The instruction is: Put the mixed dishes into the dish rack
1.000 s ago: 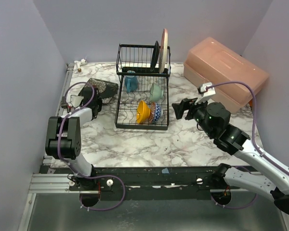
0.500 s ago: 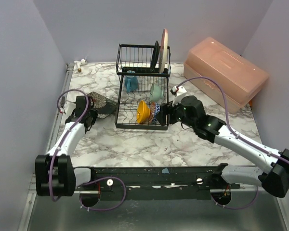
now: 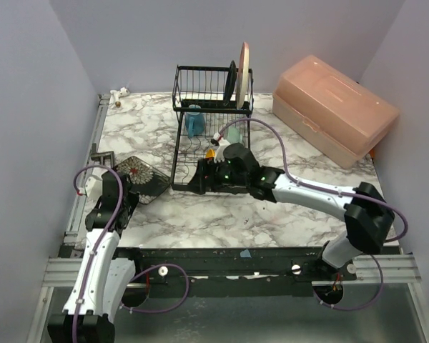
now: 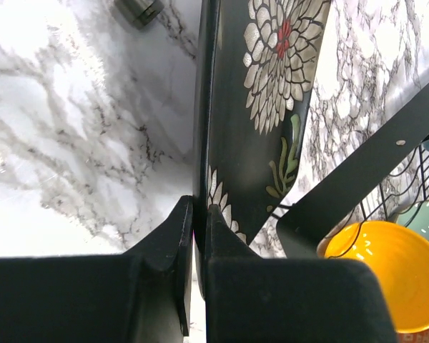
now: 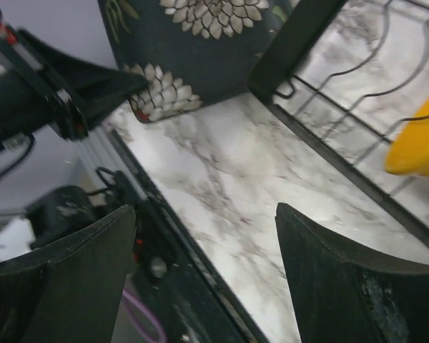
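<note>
right pincer (image 5: 204, 214) swung left; dish rack (image 3: 204, 87) holds orange bowl (image 4: 393, 275), mug (image 3: 193, 121).

Two slim arms in white and black, bolted to a dark rail (image 3: 222, 259) at the near edge.
Left arm (image 3: 93, 259) and right arm (image 3: 311, 193) alike: glossy white shells on the long links, blocky black joints between. Purple cable (image 3: 270, 134) looped off each wrist, white plug at its end. Left gripper (image 4: 199, 214) and right gripper (image 5: 204, 214) matte black, with thick wedge-shaped fingers (image 5: 64, 279).
</note>
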{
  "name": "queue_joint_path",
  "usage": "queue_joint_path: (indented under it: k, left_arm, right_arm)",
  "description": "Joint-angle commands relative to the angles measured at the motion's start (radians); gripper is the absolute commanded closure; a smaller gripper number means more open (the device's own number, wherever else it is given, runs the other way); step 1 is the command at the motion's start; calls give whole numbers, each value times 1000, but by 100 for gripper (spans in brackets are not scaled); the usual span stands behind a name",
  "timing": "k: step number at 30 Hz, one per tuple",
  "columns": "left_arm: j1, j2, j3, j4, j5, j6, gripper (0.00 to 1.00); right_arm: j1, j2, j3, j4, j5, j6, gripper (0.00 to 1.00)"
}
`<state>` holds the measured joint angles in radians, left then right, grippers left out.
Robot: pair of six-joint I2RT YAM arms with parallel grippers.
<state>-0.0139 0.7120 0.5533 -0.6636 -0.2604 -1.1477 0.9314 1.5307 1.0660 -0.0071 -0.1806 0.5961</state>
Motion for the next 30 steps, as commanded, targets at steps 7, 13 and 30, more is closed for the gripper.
queue_joint_path:
  k: [7, 13, 30]
  left_arm:
    - [5, -216, -13, -49, 3, -9, 100]
    - [5, -327, -44, -85, 40, -42, 100]
    - [5, -459, 8, -303, 180, -70, 100]
  right_arm:
    - [53, 237, 25, 269, -222, 636, 19]
    - [99, 297, 20, 248, -158, 846, 17]
    - [172, 393, -109, 450, -91, 1065, 17]
